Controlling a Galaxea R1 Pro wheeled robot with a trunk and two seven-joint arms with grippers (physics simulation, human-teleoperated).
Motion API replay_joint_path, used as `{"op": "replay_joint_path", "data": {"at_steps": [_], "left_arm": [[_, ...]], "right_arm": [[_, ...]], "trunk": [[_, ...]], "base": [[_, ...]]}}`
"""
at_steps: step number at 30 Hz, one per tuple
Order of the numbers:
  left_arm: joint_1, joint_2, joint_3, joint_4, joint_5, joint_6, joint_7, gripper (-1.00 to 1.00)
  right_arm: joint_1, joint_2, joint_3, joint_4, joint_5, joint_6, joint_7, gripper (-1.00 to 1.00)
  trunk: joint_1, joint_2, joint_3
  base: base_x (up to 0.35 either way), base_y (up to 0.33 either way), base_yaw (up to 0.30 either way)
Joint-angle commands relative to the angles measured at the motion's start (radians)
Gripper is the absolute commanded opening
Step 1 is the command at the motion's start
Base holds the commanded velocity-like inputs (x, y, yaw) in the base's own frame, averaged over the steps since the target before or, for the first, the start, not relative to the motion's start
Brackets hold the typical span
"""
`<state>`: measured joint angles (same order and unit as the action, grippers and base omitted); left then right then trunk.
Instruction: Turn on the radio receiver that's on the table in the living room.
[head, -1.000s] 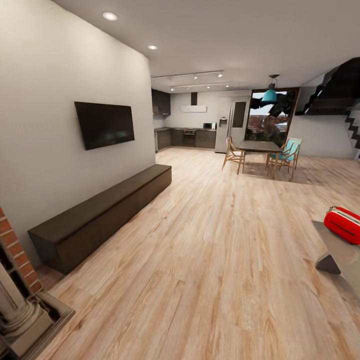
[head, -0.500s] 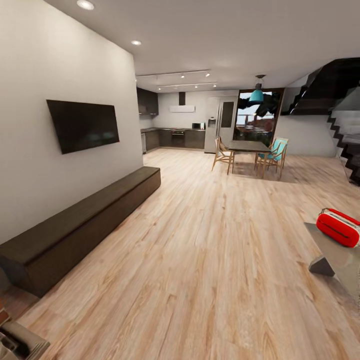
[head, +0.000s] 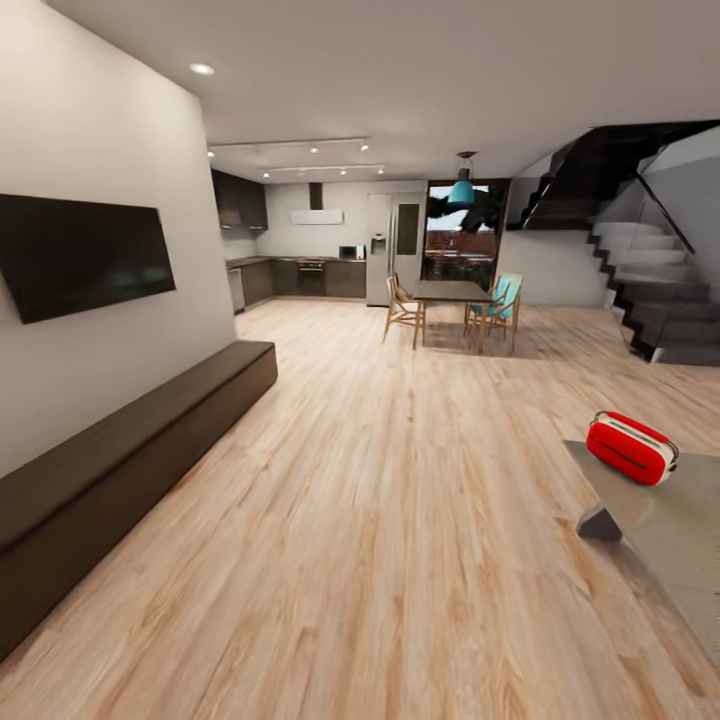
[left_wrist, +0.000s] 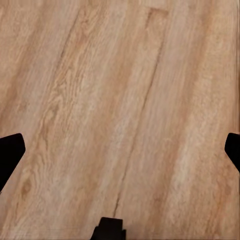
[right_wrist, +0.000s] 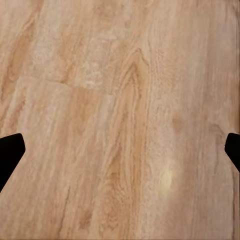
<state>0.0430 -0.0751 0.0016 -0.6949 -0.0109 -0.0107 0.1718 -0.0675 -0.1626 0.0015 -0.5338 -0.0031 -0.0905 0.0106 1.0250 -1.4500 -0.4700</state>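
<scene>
Television (head: 85, 255): a dark flat screen on the white wall at the far left of the head view.
Low cabinet (head: 120, 460): a long dark unit on the floor under the television, running along that wall.
Floor (head: 380, 520): light wood planks, stretching from the near foreground to the kitchen at the back.
Kitchen (head: 300, 270): dark cupboards and a white hood on the back wall, well beyond the cabinet.
Dining table (head: 450, 293): dark top, with wooden and turquoise chairs around it, under a teal pendant lamp (head: 461, 192).
Staircase (head: 640, 290): dark steps rising along the right-hand wall.
Bench (head: 660, 520): the low grey glass-topped table at the right edge of the head view, cut off by the frame; its far left corner and an angled grey leg show.
Radio receiver (head: 632, 447): glossy red with white trim, lying on the bench near its far left corner, close to the far edge.
Left gripper (left_wrist: 120, 150): over bare floor planks in the left wrist view; its dark fingertips sit at opposite sides of the picture, spread wide, holding nothing.
Right gripper (right_wrist: 120, 150): likewise over bare floor in the right wrist view, fingertips spread wide, holding nothing.
</scene>
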Motion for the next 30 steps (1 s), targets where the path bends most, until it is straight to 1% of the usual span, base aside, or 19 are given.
{"op": "replay_joint_path", "data": {"at_steps": [1, 7, 25, 30], "left_arm": [[0.0, 0.001, 0.0, 0.0, 0.0, 0.0, 0.0, 1.0], [0.0, 0.001, 0.0, 0.0, 0.0, 0.001, 0.0, 1.0], [0.0, 0.001, 0.0, 0.0, 0.0, 0.003, 0.0, 1.0], [0.0, 0.001, 0.0, 0.0, -0.001, 0.003, 0.0, 1.0]], "right_arm": [[0.0, 0.0, 0.0, 0.0, 0.0, 0.0, 0.0, 1.0], [0.0, 0.0, 0.0, 0.0, 0.0, 0.0, 0.0, 1.0], [0.0, 0.0, 0.0, 0.0, 0.0, 0.0, 0.0, 1.0], [0.0, 0.0, 0.0, 0.0, 0.0, 0.0, 0.0, 1.0]], "trunk": [[0.0, 0.0, 0.0], [0.0, 0.0, 0.0], [0.0, 0.0, 0.0], [0.0, 0.0, 0.0]], "base": [[0.329, 0.0, -0.275], [0.329, 0.037, -0.221], [0.329, 0.121, -0.009], [0.329, 0.112, -0.141]]}}
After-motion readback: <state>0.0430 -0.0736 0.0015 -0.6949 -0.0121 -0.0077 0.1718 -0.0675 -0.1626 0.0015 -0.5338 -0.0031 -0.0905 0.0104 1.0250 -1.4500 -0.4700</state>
